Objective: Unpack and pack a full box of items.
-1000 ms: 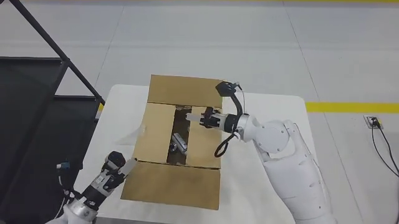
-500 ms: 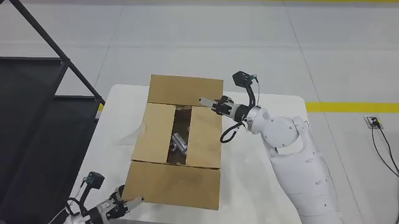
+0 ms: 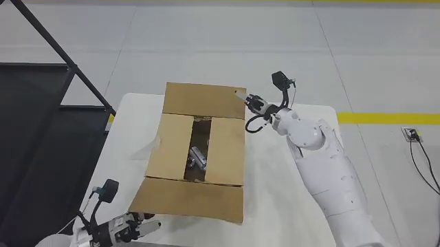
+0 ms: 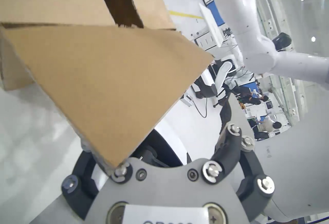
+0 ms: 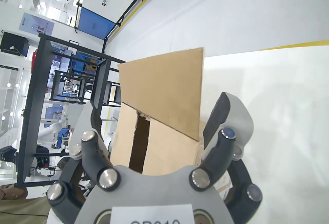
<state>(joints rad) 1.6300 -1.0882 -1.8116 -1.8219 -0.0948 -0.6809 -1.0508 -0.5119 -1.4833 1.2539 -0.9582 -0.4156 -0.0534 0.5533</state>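
Right gripper (image 3: 238,95) is off the box (image 3: 227,154) now. A second ago it hung over the right inner flap (image 3: 227,151); it has since pulled out toward the far right corner of the box and sits just beside the edge of the far flap (image 3: 205,99). Its fingers (image 5: 218,117) are spread wide and hold nothing, with the far flap's corner near one pad but not pinched.

Left gripper (image 3: 143,226) has moved too. It was beside the box's near left corner and has dropped back to the near edge of the worktop (image 3: 289,178), under the left corner of the near flap (image 3: 189,202). It is released as well; in the left wrist view the flap's corner (image 4: 113,158) comes down onto the gripper body without being clamped.

The box has not shifted and stands mid-worktop, toward the left edge. Far and near flaps are folded out. Both inner flaps lie as they did, with a narrow gap between them, and the items (image 3: 198,156) are inside the box, seen through that gap.

Judgement: the items are packed and the box is being closed. Both arms have moved empty to the outer flaps, so these look like the next thing to fold over the inner flaps.
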